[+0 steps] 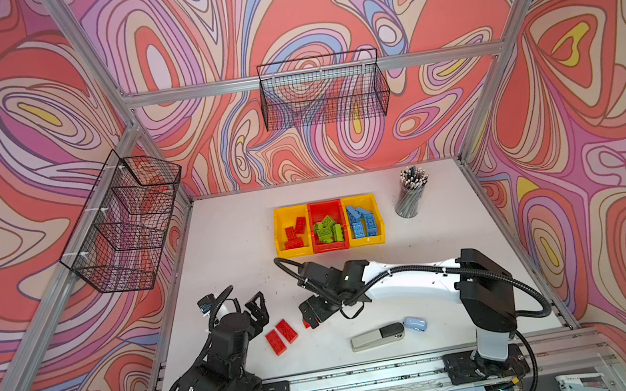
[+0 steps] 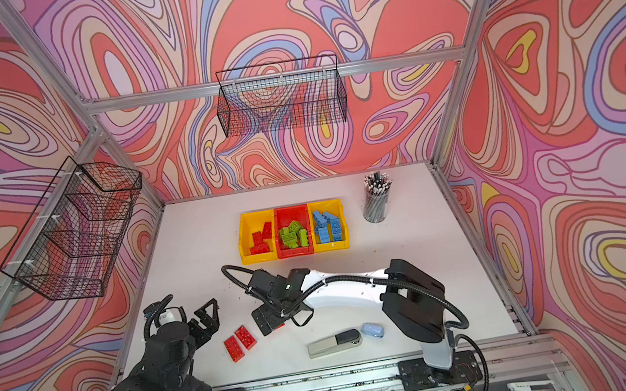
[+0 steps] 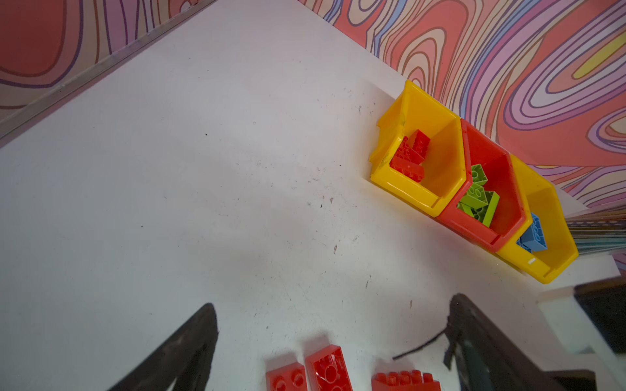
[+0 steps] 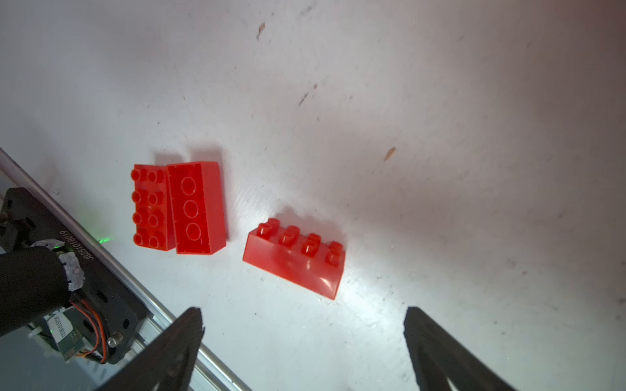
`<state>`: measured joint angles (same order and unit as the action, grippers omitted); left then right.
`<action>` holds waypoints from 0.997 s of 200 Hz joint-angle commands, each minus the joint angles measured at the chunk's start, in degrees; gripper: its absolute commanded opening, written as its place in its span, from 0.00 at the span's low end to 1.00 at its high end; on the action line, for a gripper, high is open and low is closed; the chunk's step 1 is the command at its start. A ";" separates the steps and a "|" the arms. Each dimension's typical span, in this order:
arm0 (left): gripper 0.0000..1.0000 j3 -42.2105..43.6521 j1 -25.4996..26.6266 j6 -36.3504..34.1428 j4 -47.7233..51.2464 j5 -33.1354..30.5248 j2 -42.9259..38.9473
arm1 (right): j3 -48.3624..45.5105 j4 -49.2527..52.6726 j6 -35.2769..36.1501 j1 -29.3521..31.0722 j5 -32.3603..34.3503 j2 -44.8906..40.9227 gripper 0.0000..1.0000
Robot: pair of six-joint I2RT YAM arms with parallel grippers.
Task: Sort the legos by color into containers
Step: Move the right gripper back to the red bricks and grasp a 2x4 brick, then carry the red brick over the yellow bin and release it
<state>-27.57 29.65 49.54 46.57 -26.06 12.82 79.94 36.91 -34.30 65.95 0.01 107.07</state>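
Observation:
Three red legos lie loose near the table's front. Two sit side by side (image 1: pixel 282 336) (image 4: pixel 176 208), one studs up and one underside up. The third (image 4: pixel 294 259) lies just right of them, mostly hidden in both top views beneath my right gripper (image 1: pixel 309 317) (image 4: pixel 304 309), which hangs open over it, holding nothing. My left gripper (image 1: pixel 258 310) (image 3: pixel 333 301) is open and empty, left of the pair. The containers stand in a row at the back: a yellow one (image 1: pixel 278 235) with red legos, a red one (image 1: pixel 331 247) with green, a yellow one (image 1: pixel 379 220) with blue.
A grey-and-black stapler (image 1: pixel 378 336) and a pale-blue mouse-shaped item (image 1: pixel 415 323) lie at the front right. A mesh pencil cup (image 1: pixel 410 194) stands right of the bins. Black wire baskets hang on the back wall (image 1: pixel 323 90) and the left wall (image 1: pixel 126 224).

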 commanded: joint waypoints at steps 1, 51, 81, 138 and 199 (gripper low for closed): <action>0.92 -0.44 0.23 3.78 5.84 -2.23 -1.68 | -0.14 -3.54 -8.80 2.33 6.19 0.65 0.98; 0.92 -0.73 0.39 5.22 7.89 -3.98 -4.64 | 0.94 -4.67 -13.78 4.27 10.68 4.40 0.98; 0.92 -0.90 0.34 5.17 7.81 -3.58 -4.38 | 1.44 -4.58 -15.43 4.89 12.55 6.55 0.98; 0.92 -0.91 0.41 5.39 8.01 -3.55 -4.46 | 3.59 -3.72 -14.32 4.89 13.80 11.00 0.94; 0.92 -0.64 0.41 6.28 8.70 -4.94 -3.47 | 3.11 -2.37 -11.88 3.55 13.20 10.02 0.57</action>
<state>-27.59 29.69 54.39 53.06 -28.73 8.71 82.67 33.21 -46.52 70.35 12.34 117.78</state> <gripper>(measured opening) 0.921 0.642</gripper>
